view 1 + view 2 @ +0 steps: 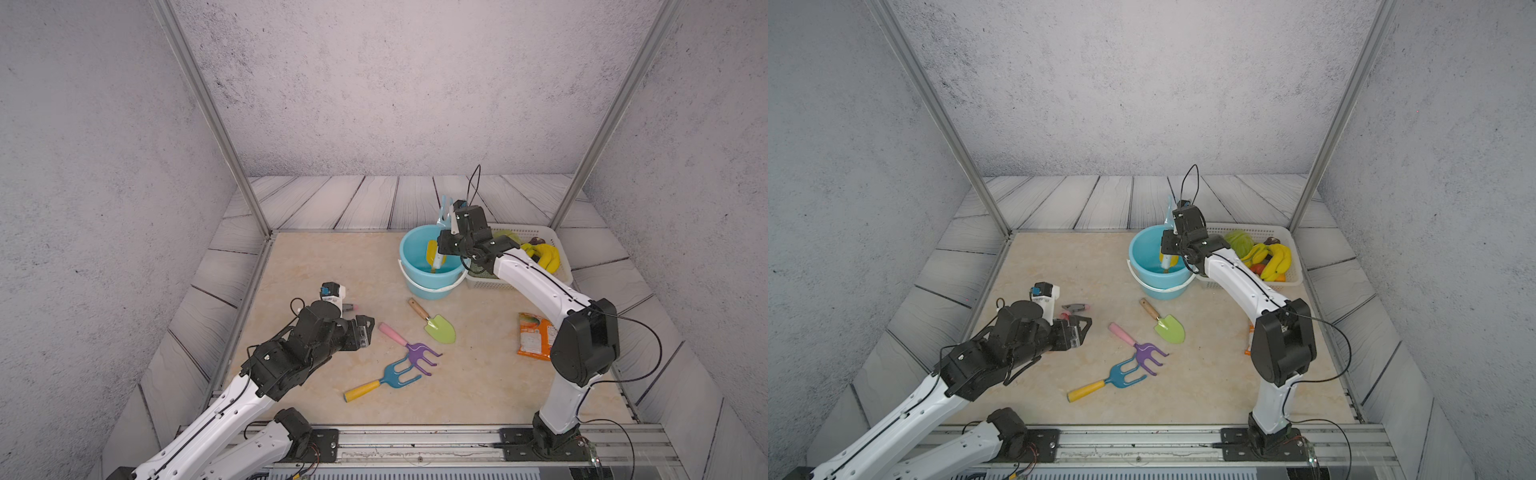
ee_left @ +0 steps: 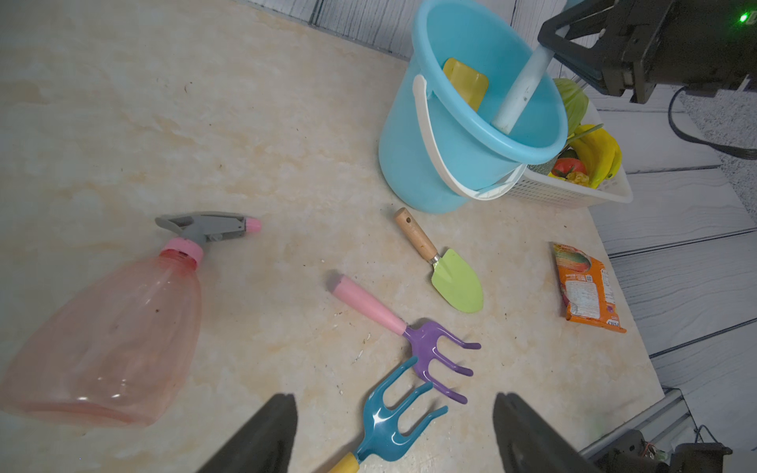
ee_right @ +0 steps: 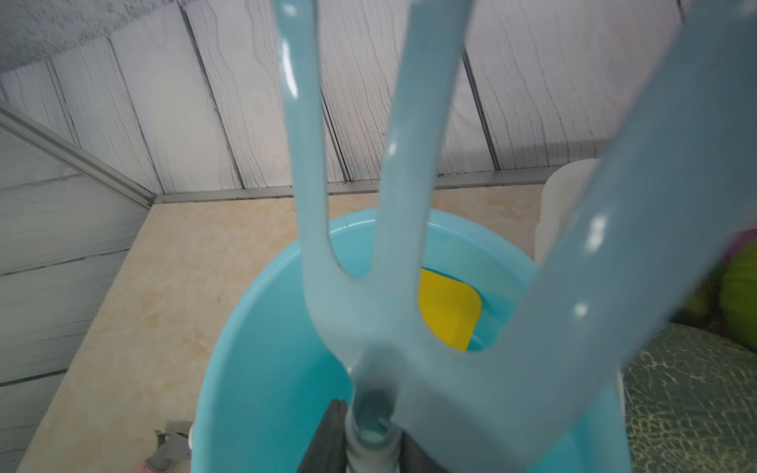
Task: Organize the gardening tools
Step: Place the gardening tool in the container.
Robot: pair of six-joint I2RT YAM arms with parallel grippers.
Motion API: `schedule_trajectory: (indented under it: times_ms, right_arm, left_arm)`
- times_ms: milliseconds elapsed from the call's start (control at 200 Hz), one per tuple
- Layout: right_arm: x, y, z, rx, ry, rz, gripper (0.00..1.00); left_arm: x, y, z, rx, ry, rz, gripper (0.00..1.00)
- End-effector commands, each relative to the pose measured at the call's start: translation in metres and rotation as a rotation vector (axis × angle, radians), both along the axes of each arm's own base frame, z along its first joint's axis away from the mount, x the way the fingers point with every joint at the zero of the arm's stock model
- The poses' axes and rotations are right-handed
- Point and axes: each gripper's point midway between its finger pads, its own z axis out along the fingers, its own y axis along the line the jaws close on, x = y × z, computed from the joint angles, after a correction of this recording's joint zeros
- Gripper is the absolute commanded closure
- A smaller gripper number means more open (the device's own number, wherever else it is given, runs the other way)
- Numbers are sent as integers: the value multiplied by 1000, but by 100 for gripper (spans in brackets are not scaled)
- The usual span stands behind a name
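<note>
- Two wrist views fill in what the top views hide. The left wrist view shows the pink spray bottle [image 2: 114,336] whole, lying on its side on the bench [image 1: 324,266]. In both top views the left arm [image 1: 291,353] covers all but its grey nozzle [image 1: 351,307].
- The left gripper [image 2: 393,403] has its fingers [image 2: 262,438] spread wide with nothing between them. It hangs to the left of the head of the blue rake [image 2: 387,426], whose prongs meet those of the purple rake [image 2: 434,352].
- Both wrist views show the right gripper [image 3: 370,446] up close. It is clamped on the handle of a pale-blue rake [image 3: 393,286], prongs up and handle down inside the light-blue bucket [image 3: 245,368].
- The yellow scoop [image 3: 448,311] leans against the bucket's inner wall.
- The light-green trowel [image 1: 438,328] lies alone between the bucket and the rakes.
- A white basket [image 1: 557,274] of plastic fruit sits just beside the bucket, and an orange snack packet [image 1: 534,336] lies nearer the right arm.
- The bench is beige and marbled, bordered by pale plank-patterned panels [image 1: 365,203].
- Speckled grey walls [image 1: 374,104] and aluminium posts [image 1: 216,124] close in the room.
</note>
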Motion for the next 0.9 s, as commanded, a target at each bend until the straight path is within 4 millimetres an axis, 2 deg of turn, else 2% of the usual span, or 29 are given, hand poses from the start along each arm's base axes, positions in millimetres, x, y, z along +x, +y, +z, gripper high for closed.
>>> schedule_trajectory:
  times_ms: [0, 215, 420, 530, 646, 721, 896]
  right_arm:
    - [7, 8, -11, -64, -20, 25, 92]
    - [11, 15, -40, -56, 14, 35, 88]
    - [16, 17, -53, -44, 17, 27, 83]
    - [15, 18, -55, -42, 24, 25, 73]
    - [14, 14, -41, -46, 34, 7, 56]
    - [11, 10, -25, -48, 19, -6, 49]
    - [-2, 0, 19, -31, -35, -15, 45]
  left_arm:
    - [-2, -3, -10, -2, 32, -6, 18]
    - [-2, -5, -25, 16, 67, -9, 18]
    - [-4, -4, -35, 29, 89, -7, 18]
    - [-4, -4, -37, 35, 92, -8, 18]
    - [-3, -5, -41, 43, 105, -13, 18]
    - [-3, -7, -43, 49, 112, -20, 17]
    - [-3, -12, -46, 64, 134, -47, 17]
